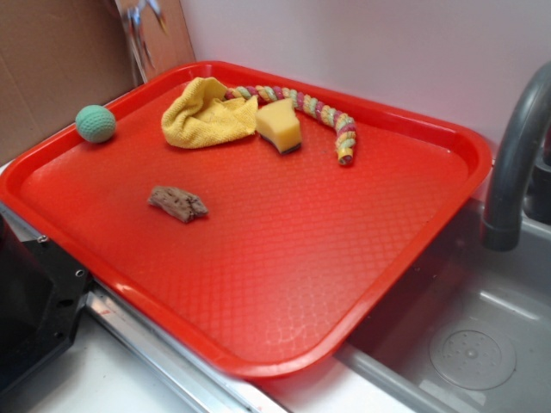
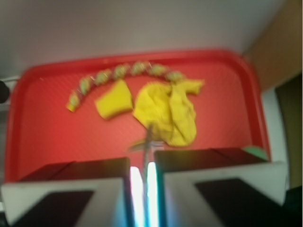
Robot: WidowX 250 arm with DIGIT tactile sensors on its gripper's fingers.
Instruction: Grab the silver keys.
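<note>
The silver keys (image 2: 146, 142) hang pinched between the gripper (image 2: 141, 176) fingers in the wrist view — the two pads are nearly closed, only a thin bright gap left, with the keys' blurred grey shapes sticking out just past the fingertips. Their long axis runs roughly in line with the fingers, pointing away from the camera toward the yellow cloth (image 2: 167, 110), with one piece splayed off to the left. In the exterior view the keys show only as a blurred silvery streak (image 1: 138, 26) at the top edge, above the far left corner of the red tray (image 1: 284, 258) and clear of its surface. On the tray lie the cloth, a yellow sponge wedge (image 1: 279, 125), a multicoloured rope (image 1: 318, 112), a green ball (image 1: 95, 123) and a brown lump (image 1: 177, 203). No writing or brand mark can be read anywhere.
</note>
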